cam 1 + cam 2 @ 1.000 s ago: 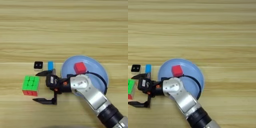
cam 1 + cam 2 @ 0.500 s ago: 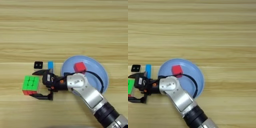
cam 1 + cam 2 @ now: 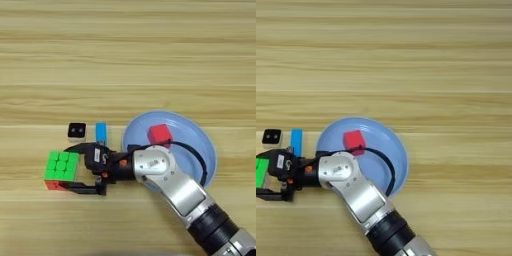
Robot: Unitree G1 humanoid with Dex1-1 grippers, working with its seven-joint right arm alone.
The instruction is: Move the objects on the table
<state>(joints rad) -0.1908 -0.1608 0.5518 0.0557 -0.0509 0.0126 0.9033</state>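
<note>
Gripper (image 3: 75, 167) jaws closed on the puzzle cube's (image 3: 61, 167) right side. Red cube (image 3: 160, 134) sits in the blue plate (image 3: 205, 150), right of it.

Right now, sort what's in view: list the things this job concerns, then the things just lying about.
Job things:
- puzzle cube, between the closed right gripper fingers
- small red cube, on the blue plate

Lying about:
- black piece
- blue block

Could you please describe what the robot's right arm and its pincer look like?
The right arm is a rounded silver forearm ending in a black ribbed cuff near the bottom edge. A thin black cable loops beside it. The pincer has a black body with a small white label, an orange spot and two slim black fingers.
</note>
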